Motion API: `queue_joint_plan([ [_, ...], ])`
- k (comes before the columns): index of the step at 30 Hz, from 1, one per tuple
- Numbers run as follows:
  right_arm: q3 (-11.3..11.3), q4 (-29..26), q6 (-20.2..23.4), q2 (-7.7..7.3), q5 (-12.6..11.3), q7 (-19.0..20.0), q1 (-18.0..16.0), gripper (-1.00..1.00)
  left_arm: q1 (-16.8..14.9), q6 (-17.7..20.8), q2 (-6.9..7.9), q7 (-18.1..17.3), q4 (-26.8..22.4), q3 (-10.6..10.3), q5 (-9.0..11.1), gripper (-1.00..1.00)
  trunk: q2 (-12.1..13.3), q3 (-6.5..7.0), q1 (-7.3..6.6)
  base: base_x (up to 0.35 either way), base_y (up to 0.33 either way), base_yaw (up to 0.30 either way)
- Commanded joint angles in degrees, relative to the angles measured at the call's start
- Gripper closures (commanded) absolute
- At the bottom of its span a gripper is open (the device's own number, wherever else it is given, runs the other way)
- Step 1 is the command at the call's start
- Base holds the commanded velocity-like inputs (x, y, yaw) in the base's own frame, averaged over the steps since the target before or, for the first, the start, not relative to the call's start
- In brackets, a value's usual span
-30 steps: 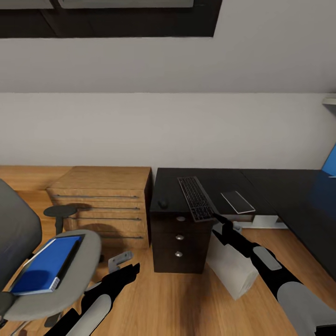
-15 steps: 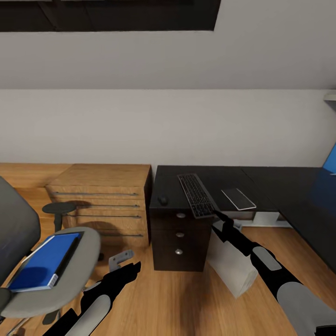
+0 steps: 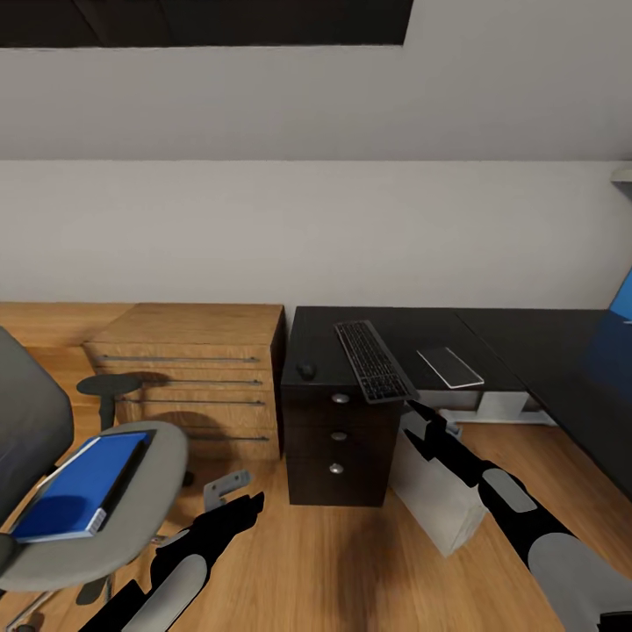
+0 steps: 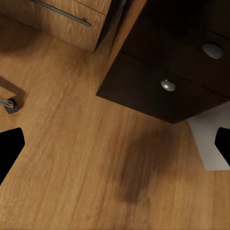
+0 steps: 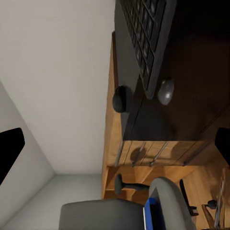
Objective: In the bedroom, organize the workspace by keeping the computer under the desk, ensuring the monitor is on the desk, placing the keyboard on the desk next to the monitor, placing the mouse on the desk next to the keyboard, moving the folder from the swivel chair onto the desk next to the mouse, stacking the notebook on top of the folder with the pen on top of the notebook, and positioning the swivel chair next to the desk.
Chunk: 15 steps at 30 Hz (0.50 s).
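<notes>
Just short of the desk, keyboard set with its near end past the edge.
My right gripper (image 3: 420, 420) hangs open below the flat black keyboard (image 3: 374, 361) on the long black desk (image 3: 491, 338); my left gripper (image 3: 235, 507) idles open; the bright blue folder (image 3: 81, 484) waits on the grey swivel chair (image 3: 140, 518), far left.

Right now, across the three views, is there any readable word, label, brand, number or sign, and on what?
None can be read.
Keyboard: key legends are too small and blurred to read in the head view and in the right wrist view.
Blue folder on the swivel chair: plain cover, no visible lettering.
Desk drawers and wooden chest: no labels visible.
</notes>
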Motion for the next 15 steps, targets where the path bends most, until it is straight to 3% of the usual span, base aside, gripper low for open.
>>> queue_joint_plan([
  [1,0.3,0.1,0.1,-0.07,-0.4,0.2,-0.1,-1.00,-0.1,0.1,0.11,0.4,-0.1,-0.1,0.2,-1.00,-0.4,-0.24,0.22,0.000,0.000,0.000],
  [15,0.1,0.1,0.1,-0.10,-0.4,0.2,-0.1,-1.00,-0.1,0.1,0.47,0.4,0.0,-0.2,0.3,-1.00,-6.1,-2.75,3.30,0.000,0.000,0.000],
])
